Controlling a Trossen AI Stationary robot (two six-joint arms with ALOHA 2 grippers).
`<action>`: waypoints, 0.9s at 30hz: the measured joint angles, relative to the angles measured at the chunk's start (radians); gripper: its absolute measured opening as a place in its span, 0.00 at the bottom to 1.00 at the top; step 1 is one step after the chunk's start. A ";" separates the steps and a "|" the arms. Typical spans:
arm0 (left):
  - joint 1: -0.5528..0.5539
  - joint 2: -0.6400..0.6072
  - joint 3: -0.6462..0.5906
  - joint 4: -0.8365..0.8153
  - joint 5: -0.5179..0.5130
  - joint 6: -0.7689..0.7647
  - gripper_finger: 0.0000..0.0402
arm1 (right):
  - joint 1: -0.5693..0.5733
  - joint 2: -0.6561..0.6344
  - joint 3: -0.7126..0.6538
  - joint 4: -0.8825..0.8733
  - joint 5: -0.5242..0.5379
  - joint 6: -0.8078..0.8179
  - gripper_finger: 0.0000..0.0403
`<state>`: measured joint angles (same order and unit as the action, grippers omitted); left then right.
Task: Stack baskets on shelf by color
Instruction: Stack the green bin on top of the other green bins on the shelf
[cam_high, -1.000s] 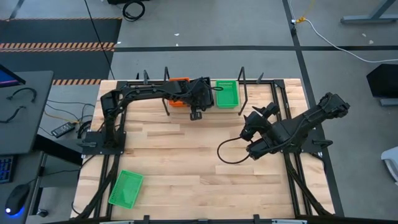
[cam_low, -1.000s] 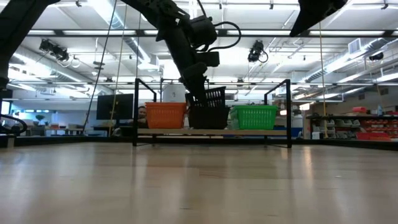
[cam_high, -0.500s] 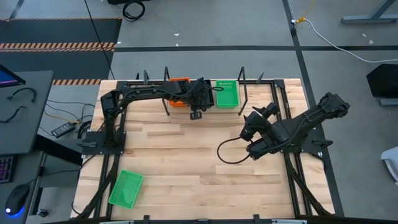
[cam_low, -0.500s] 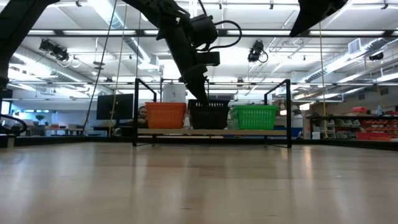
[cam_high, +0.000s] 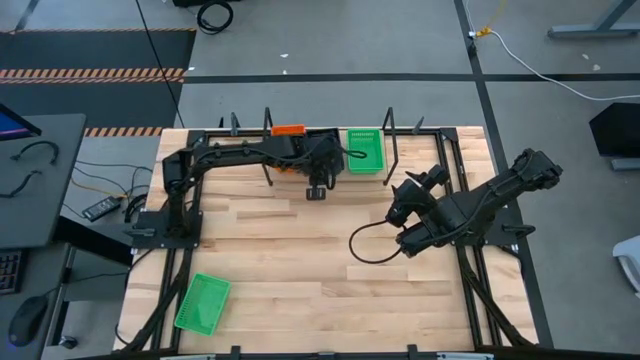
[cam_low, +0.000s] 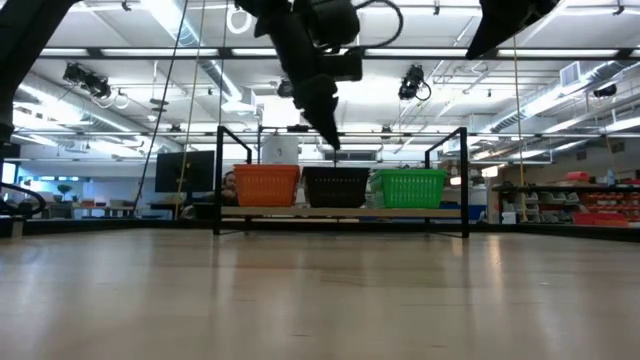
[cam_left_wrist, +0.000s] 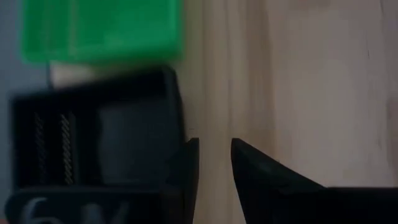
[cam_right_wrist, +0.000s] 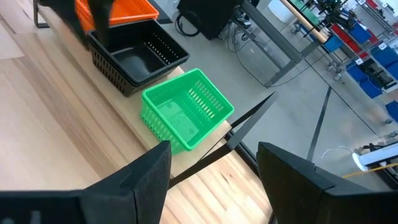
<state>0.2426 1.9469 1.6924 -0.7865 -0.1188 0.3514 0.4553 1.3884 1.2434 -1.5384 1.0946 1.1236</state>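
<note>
Altogether four baskets show: one orange basket (cam_low: 266, 186), one black basket (cam_low: 335, 187) and one green basket (cam_low: 411, 187) stand side by side in a row on the shelf (cam_low: 340, 212) at the far edge of the table (cam_high: 300, 260), the black one between the other two, and a second green basket (cam_high: 203, 302) lies alone near the front left corner of the table, well apart from the rest. Two arms are at work or waiting. The left gripper (cam_low: 328, 132) hangs above the black basket, clear of its rim, and its fingers (cam_left_wrist: 186, 163) stand a little parted with nothing between them; in the left wrist view the black basket lies just beside them and the green one beyond it. The right gripper (cam_right_wrist: 211, 168) waits over the right middle of the table, its fingers spread wide and empty, looking toward the three baskets on the shelf. Compared with a second ago, the black basket has changed most: then it hung tilted in the left gripper's hold, raised above the shelf board between the orange and green baskets; half a second ago it was level and down in the row with the fingers at its rim; now it sits flat on the board and the left gripper has let go and lifted away. In the high view the left arm's wrist has drawn slightly toward the table's middle, covering more of the orange basket. The right arm and the lone green basket have not moved.
</note>
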 joint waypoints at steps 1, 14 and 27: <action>-0.010 0.000 0.000 -0.033 -0.001 -0.019 0.25 | 0.000 0.000 0.000 0.000 -0.002 -0.001 0.60; -0.335 -0.121 -0.051 -0.488 0.034 -0.338 0.25 | 0.000 0.000 -0.030 0.017 -0.012 0.000 0.60; -0.869 -0.314 -0.300 -0.443 0.008 -0.856 0.25 | 0.020 0.000 -0.106 0.206 -0.068 -0.072 0.60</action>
<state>-0.6262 1.6333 1.3923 -1.2297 -0.1104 -0.5047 0.4753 1.3883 1.1378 -1.3320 1.0264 1.0516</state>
